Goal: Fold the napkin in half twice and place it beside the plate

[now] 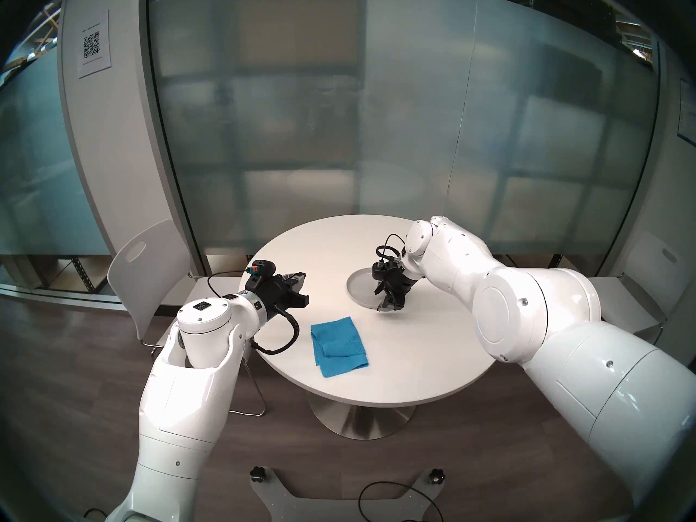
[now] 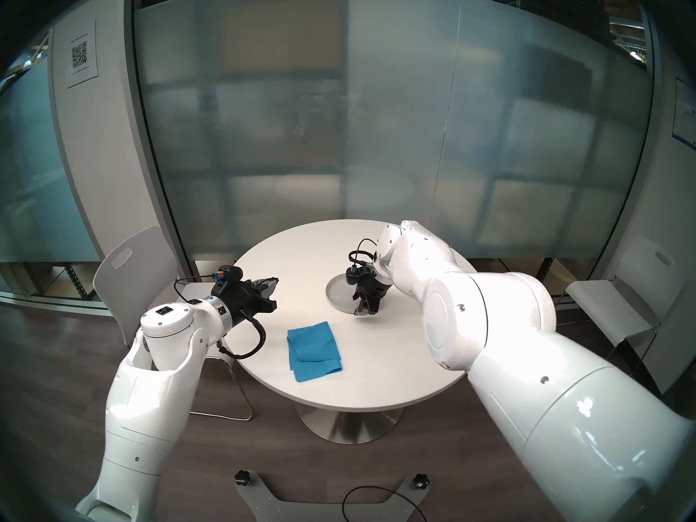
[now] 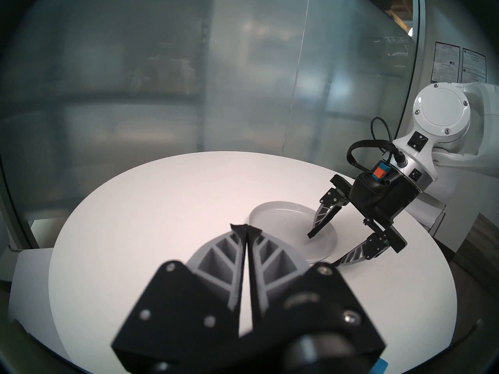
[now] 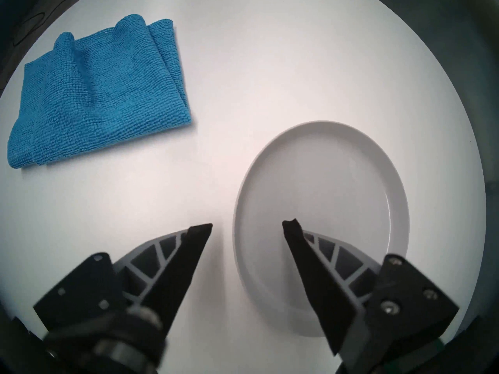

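Straddling the plate [image 4: 321, 203] rim, the right gripper [image 4: 247, 226] holds its fingers spread, empty; the left gripper [image 3: 246, 229] is pressed together. The napkin [image 4: 100, 95], folded, lies apart from the plate; placing it alongside probably remains.

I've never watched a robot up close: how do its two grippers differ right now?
The left gripper has its fingers pressed together, while the right gripper has its fingers spread. The left one points nearly level above the table; the right one tilts steeply down, straddling the rim of the plate. Both are empty, away from the napkin.
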Robot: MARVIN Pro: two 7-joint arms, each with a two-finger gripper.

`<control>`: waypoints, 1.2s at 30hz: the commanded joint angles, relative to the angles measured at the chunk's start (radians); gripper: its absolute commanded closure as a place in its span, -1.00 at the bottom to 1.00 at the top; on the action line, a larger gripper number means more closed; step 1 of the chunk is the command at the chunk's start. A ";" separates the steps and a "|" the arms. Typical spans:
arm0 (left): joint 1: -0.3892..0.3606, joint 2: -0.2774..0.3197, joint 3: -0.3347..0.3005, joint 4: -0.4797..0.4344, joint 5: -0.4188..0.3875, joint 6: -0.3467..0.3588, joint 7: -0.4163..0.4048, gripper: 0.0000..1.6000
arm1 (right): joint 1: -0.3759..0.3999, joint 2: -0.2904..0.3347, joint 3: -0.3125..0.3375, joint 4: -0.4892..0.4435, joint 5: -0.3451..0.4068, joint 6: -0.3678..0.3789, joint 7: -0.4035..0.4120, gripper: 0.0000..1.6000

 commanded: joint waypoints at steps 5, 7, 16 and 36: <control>-0.004 0.001 -0.002 -0.023 0.000 -0.002 -0.001 0.46 | 0.007 0.008 -0.004 -0.007 -0.009 -0.004 -0.018 -0.36; -0.003 0.001 -0.002 -0.024 0.000 -0.002 -0.001 0.46 | 0.006 0.009 -0.005 -0.006 -0.011 -0.004 -0.020 -0.37; 0.001 0.002 -0.007 -0.024 -0.001 -0.002 -0.001 0.46 | -0.001 0.008 -0.008 -0.005 -0.022 -0.001 -0.035 -0.19; 0.010 0.001 -0.015 -0.029 -0.003 -0.004 -0.003 0.45 | -0.015 0.003 -0.013 0.004 -0.036 -0.002 -0.043 0.30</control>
